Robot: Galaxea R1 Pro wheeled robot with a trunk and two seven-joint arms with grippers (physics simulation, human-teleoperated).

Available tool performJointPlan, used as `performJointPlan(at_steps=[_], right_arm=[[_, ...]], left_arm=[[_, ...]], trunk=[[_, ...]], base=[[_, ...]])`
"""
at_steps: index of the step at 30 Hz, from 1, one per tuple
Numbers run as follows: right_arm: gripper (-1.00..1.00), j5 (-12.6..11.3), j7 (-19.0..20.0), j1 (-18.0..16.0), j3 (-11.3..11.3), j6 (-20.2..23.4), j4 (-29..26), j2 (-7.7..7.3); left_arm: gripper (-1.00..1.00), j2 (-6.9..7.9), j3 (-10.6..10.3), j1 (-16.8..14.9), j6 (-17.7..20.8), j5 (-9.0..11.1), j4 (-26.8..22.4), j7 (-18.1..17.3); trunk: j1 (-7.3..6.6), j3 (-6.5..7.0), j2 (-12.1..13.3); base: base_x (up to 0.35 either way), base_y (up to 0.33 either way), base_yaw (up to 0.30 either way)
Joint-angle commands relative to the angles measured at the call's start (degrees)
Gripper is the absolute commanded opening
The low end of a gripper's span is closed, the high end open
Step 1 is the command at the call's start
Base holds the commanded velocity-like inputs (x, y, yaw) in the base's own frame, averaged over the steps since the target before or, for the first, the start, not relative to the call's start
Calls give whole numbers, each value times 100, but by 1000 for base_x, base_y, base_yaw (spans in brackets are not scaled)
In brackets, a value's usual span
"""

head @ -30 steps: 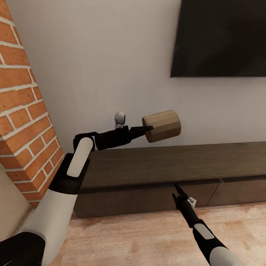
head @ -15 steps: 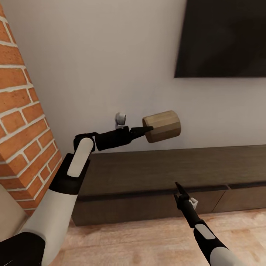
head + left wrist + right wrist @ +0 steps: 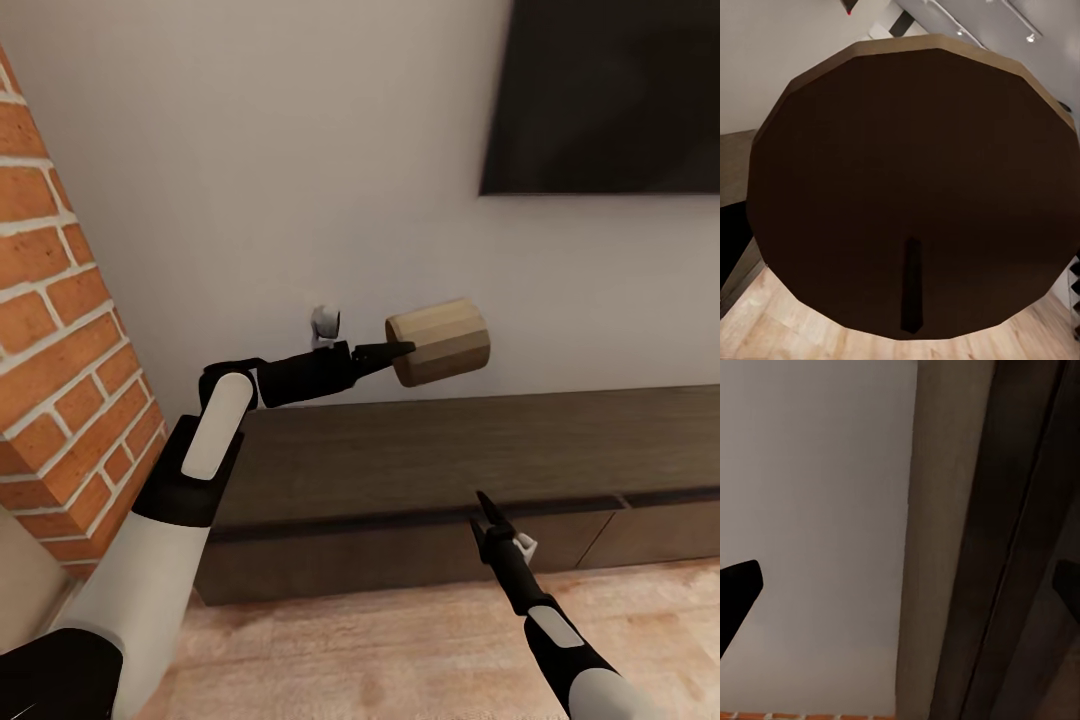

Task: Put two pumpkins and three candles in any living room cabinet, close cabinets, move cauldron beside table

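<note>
The left hand (image 3: 398, 350) is clenched on one candle (image 3: 438, 342), held in the air in the middle of the frame, above the top of the long dark cabinet (image 3: 420, 455). The candle lies on its side. In the left wrist view its round end (image 3: 911, 187) looks very big and dark. The right hand (image 3: 486, 508) is low in the frame, in front of the cabinet doors, with its fingers apart and nothing in them. The doors look shut, so this candle is not yet inside. I think a door has to be opened first.

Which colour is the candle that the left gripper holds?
Beige-tan candle, clearest in the head view.
</note>
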Motion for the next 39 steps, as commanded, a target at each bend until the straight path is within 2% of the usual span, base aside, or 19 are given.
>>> performJointPlan(at_steps=[1,4,23,30,39], right_arm=[[100,15,-223,-4,13,11,18,-1],[100,15,-227,-4,17,12,19,-2],[100,17,-230,-4,20,21,19,-6],[100,20,-230,-4,20,14,18,-6],[100,24,-230,-4,20,12,19,-6]], left_arm=[[-100,-4,5,-4,27,1,3,-30],[-100,-4,5,-4,27,1,2,-30],[-100,-4,5,-4,26,-1,2,-26],[-100,-4,5,-4,26,-6,5,-22],[-100,-4,5,-4,25,-8,9,-15]], trunk=[[3,-27,-2],[10,-94,-6],[10,-94,-6],[10,-94,-6],[10,-94,-6]], base=[[0,0,0],[0,0,0],[34,0,0],[-196,0,0],[-22,0,0]])
